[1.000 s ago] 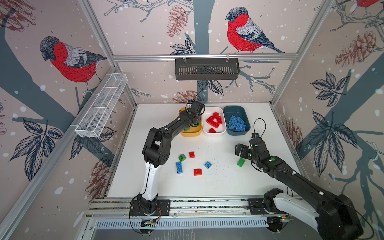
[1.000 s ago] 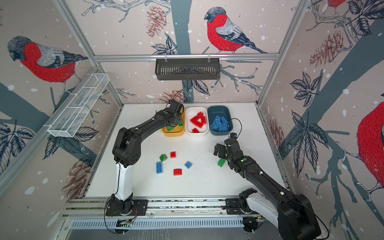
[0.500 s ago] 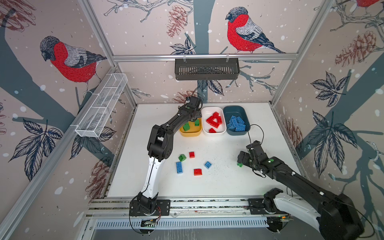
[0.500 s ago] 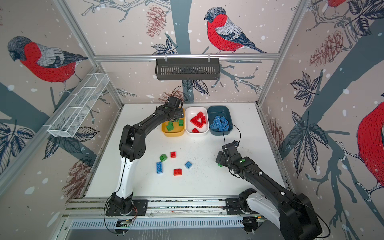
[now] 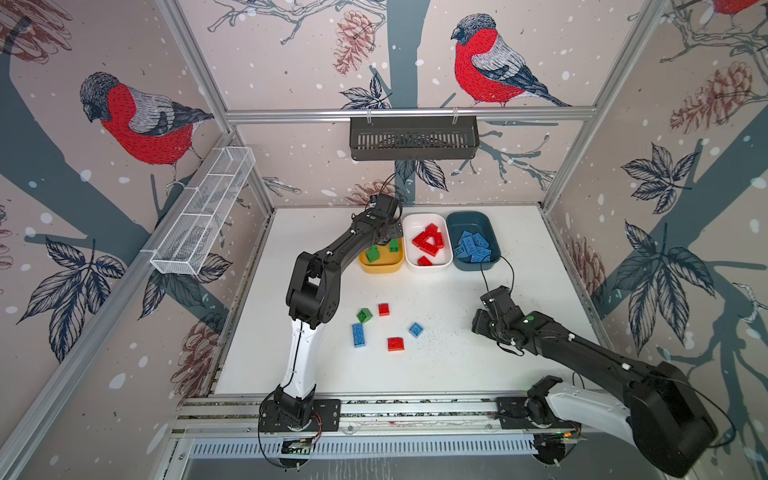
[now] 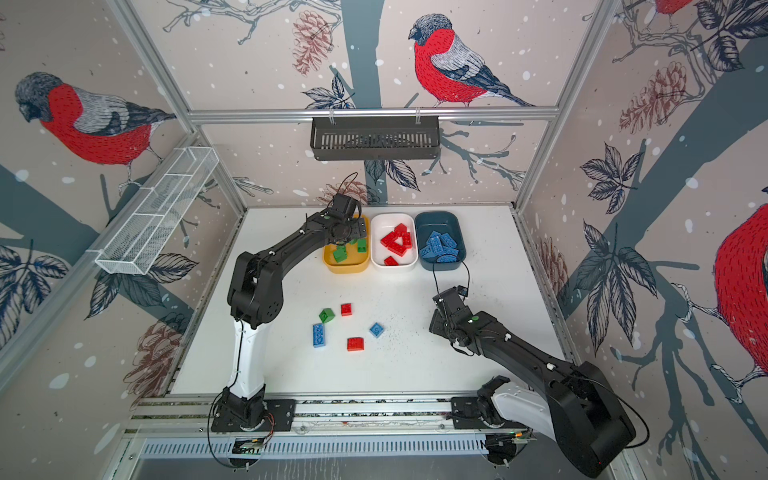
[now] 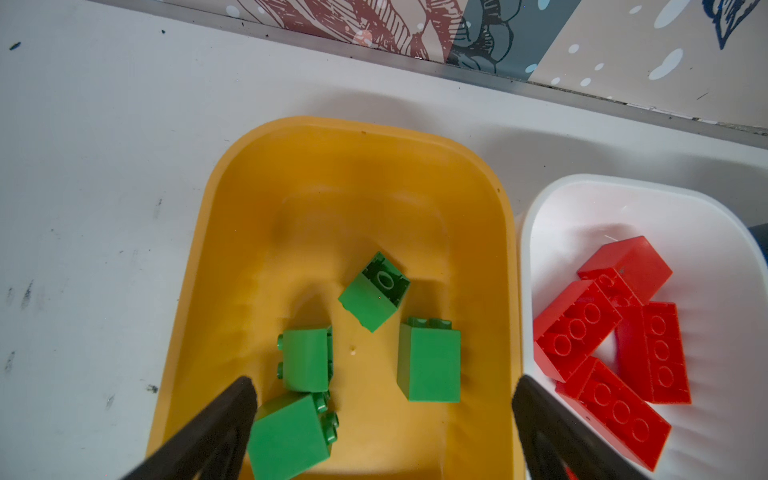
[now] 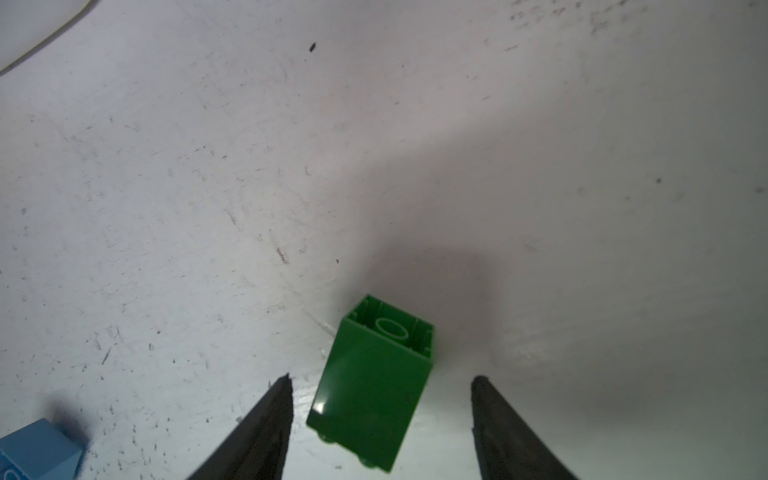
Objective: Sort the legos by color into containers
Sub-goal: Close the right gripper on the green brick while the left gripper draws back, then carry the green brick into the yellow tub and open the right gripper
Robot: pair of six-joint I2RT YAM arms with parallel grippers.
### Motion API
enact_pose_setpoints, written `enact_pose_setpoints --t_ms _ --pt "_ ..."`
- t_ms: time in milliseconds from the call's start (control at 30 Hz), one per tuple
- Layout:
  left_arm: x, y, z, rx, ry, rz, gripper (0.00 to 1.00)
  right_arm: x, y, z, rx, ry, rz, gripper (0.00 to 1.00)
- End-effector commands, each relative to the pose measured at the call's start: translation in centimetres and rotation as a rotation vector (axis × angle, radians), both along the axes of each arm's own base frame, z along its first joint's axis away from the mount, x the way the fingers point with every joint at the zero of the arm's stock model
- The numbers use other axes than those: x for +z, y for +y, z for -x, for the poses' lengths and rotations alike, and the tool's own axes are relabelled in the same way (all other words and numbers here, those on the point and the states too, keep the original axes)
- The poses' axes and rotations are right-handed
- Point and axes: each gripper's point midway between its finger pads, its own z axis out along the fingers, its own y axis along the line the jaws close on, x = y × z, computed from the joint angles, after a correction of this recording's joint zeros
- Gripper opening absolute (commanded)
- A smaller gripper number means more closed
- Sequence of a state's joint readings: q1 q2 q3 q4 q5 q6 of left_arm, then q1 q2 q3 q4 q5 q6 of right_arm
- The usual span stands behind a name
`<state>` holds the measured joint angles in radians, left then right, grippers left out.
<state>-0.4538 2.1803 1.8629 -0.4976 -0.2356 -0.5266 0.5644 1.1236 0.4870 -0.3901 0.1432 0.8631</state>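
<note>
**Right jaws straddled a green brick, left jaws empty over the yellow tub**

The green brick (image 8: 374, 382) lay on its side on the bench (image 5: 436, 365), with its hollow underside facing towards the right wrist camera and its studs away from it. The right jaws stood open on either side of it. A gap showed at each flank, so nothing was gripped. In both top views the arm hid the brick.

The left jaws hung wide open and empty over the yellow tub (image 7: 353, 137), where four green bricks (image 7: 376, 291) lay. Red bricks (image 7: 598, 332) lay in the white tub (image 7: 540, 216) and blue bricks (image 5: 473, 247) in the teal tub (image 5: 469, 220). Five loose bricks (image 5: 395, 344) lay mid-bench.

The brick looked light, rigid and glossy, so it was probably slippery. The two flat flanks were the place to take it, about midway along. It sat slightly skewed to the jaws and could twist or squirt out as they closed.
</note>
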Motion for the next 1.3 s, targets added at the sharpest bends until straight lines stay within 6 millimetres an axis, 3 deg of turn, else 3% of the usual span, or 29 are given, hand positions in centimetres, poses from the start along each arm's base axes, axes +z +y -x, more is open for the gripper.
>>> enact_pose_setpoints --t_ms 0,567,800,900,1000,1167,1267 --pt "0.7 -0.2 0.1 0.001 -0.011 0.026 0.97 0.2 -0.2 -0.3 -0.011 -0.018 0.038 0.63" --pt "4.3 -1.4 2.3 -0.104 -0.039 0.116 0.97 -0.7 1.0 -1.0 0.079 -0.02 0.11 0.41" --pt "6.2 -2.0 5.2 -0.205 -0.023 0.167 0.97 1.8 3.5 -3.1 0.22 -0.134 0.126 0.36" --pt "6.7 -1.1 6.4 -0.199 -0.027 0.156 0.97 3.6 4.9 -4.5 0.285 -0.21 0.121 0.33" --pt "6.9 1.0 7.2 -0.13 -0.043 0.107 0.97 5.4 7.0 -6.4 0.36 -0.3 0.101 0.32" --pt "6.0 3.8 9.1 -0.031 -0.018 0.062 0.97 10.5 12.9 -9.8 0.519 -0.502 0.002 0.33" --pt "5.3 5.1 10.7 0.012 0.004 0.051 0.96 12.4 16.3 -11.7 0.601 -0.582 -0.037 0.33"
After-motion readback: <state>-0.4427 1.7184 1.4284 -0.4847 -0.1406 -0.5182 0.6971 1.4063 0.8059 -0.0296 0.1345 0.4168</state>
